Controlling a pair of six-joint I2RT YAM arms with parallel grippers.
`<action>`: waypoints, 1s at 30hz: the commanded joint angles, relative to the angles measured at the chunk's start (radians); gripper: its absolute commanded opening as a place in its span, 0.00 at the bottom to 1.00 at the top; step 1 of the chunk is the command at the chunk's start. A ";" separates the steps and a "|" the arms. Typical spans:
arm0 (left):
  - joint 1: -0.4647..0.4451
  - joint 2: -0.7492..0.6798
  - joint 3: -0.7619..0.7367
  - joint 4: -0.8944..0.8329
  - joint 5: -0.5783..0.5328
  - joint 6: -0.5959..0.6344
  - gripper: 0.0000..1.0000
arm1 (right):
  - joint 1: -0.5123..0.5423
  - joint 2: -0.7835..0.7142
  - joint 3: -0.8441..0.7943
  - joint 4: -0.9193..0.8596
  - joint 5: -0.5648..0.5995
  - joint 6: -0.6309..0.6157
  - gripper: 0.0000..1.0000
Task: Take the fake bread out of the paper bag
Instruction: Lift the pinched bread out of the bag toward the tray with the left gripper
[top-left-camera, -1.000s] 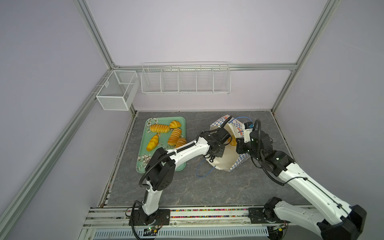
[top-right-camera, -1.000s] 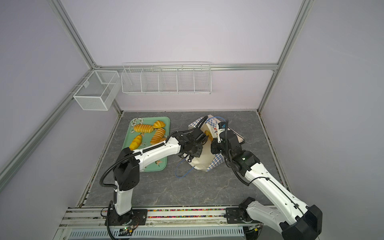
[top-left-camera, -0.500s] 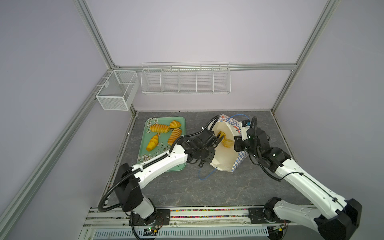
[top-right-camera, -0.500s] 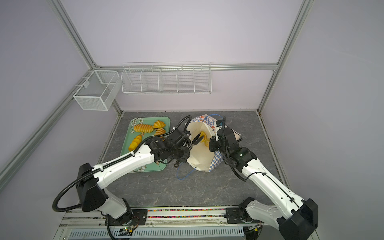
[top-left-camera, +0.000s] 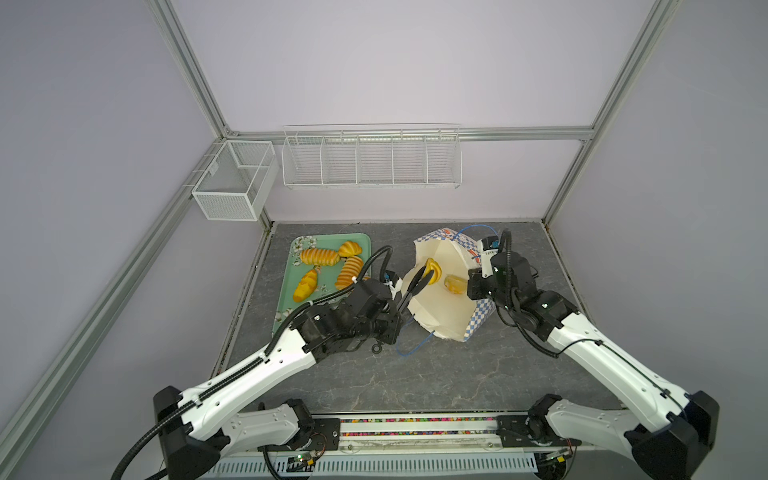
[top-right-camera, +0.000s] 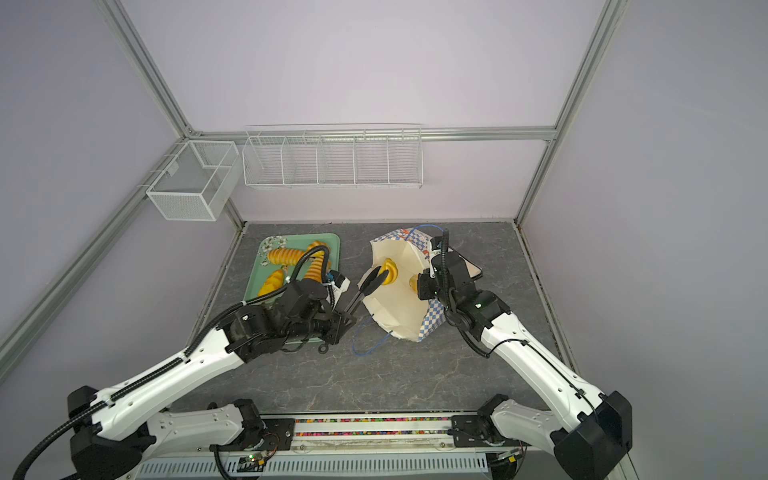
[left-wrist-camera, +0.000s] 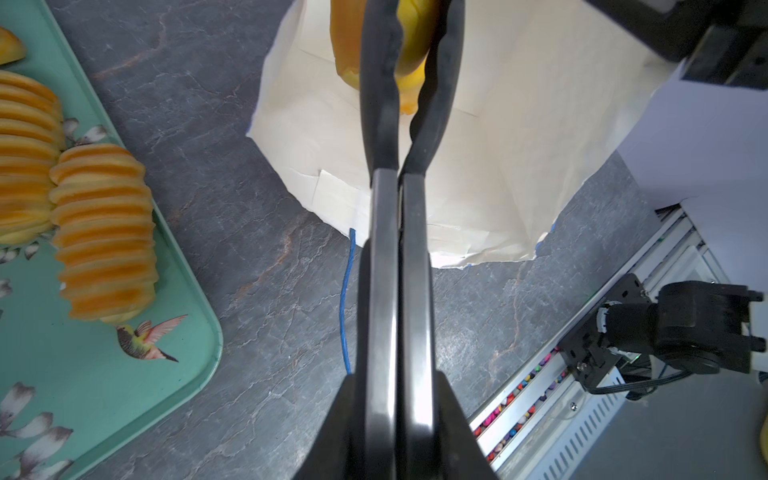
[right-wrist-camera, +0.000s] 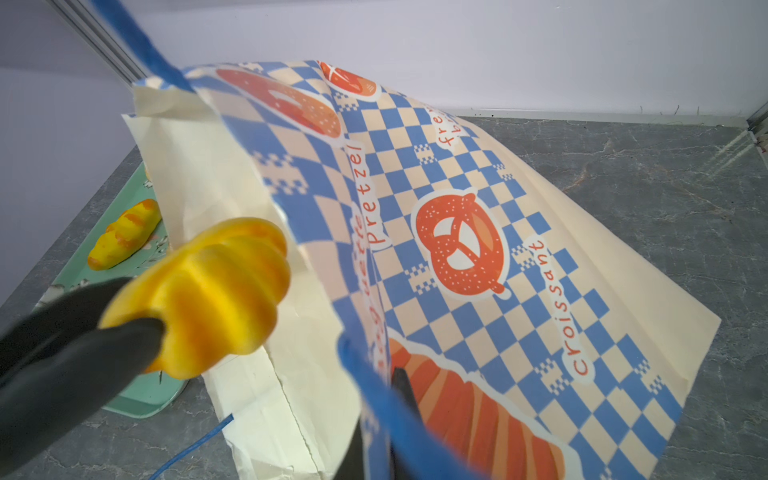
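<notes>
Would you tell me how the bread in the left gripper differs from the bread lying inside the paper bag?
The gripped bread is pinched by the left gripper and held up at the bag's mouth, while the loose bread lies untouched on the paper bag lining. The gripped bread looks bright yellow and ribbed, and the loose bread looks yellow-orange too. Both are small toy pastries within the bag's opening.

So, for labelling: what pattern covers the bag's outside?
Paper bag: blue-and-cream checks, orange pretzel prints; right wrist view.
</notes>
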 joint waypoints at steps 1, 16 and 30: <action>0.032 -0.082 -0.044 0.019 -0.019 -0.051 0.00 | -0.014 0.018 0.006 0.001 -0.025 0.015 0.07; 0.449 -0.274 -0.243 0.244 0.448 -0.301 0.00 | -0.043 -0.002 0.003 -0.020 -0.048 0.005 0.07; 0.942 -0.261 -0.441 0.433 0.749 -0.436 0.00 | -0.052 0.007 -0.002 -0.008 -0.096 -0.002 0.07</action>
